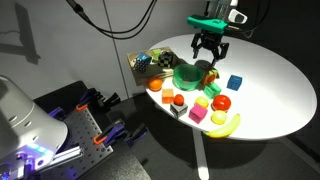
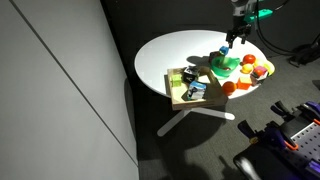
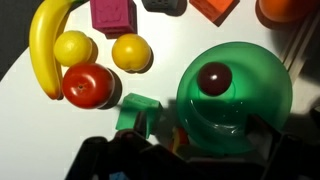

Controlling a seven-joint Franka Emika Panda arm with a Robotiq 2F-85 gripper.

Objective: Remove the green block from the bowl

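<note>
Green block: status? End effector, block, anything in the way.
End effector open, above the bowl. Green block already out, on the table beside the bowl. Dark red ball sits in the bowl; red fruit close by the block.

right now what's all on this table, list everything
table: 1, white, round
bowl: 1, green, under the gripper
ball: 1, dark red, in the bowl
green block: 1, on table beside bowl
banana: 1, yellow, table edge
lemon: 1, yellow, beside banana
round fruit: 1, yellow-orange, between lemon and bowl
tomato: 1, red, beside green block
pink block: 1, near banana's end
orange: 1, near the box
box: 1, tan, table edge, small items inside
gripper: 1, black, open, empty, above bowl
</note>
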